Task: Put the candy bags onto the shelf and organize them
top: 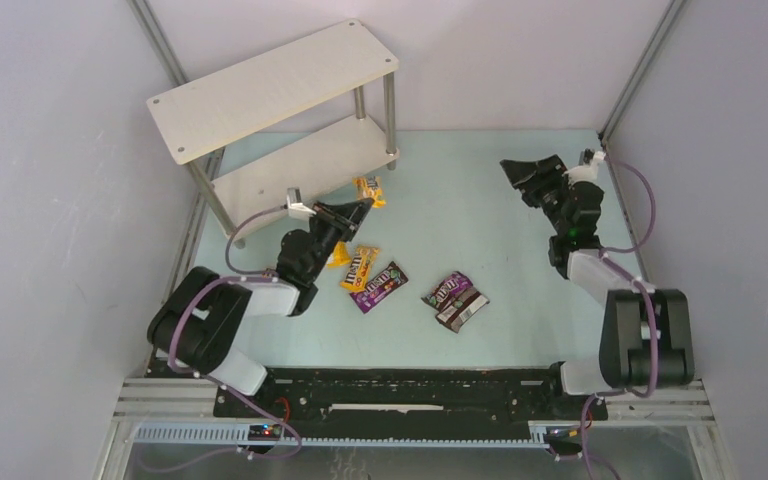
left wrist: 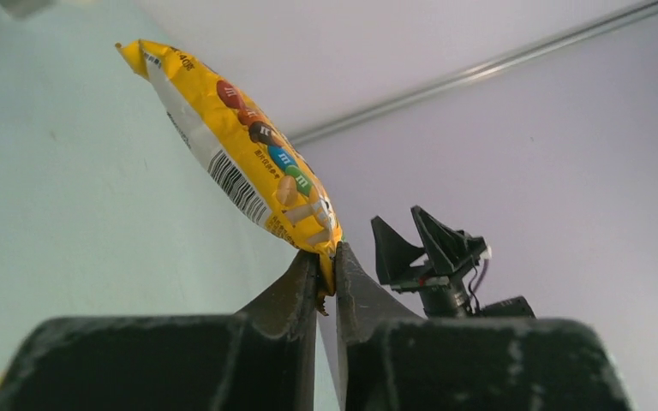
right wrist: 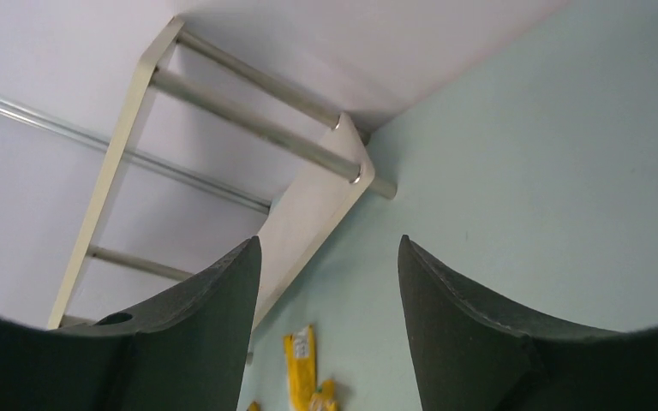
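On the pale green tabletop (top: 500, 230), nearest and right of centre, a dark brown packet (top: 463, 312) is seen lying against a purple packet (top: 446, 288) just beyond it. Left of centre, a second purple packet (top: 378, 287) lies beside a loose yellow packet (top: 358, 267). A half-hidden yellow packet (top: 340, 256) is tucked partly under the left arm (top: 260, 300). Farther on, the left jaws are pressed narrowly together on one edge of the gripped yellow packet (left wrist: 240, 145). This packet is held out beyond the jaws, close to the right end of the lower board (top: 290, 170) of the shelf (top: 270, 90). On the right side, the right arm (top: 580, 225) is raised, and its jaws are spread wide with nothing between them, well apart from every packet. The shelf is set at the far left, its upper board carried above the lower one on round metal legs (top: 390, 110).
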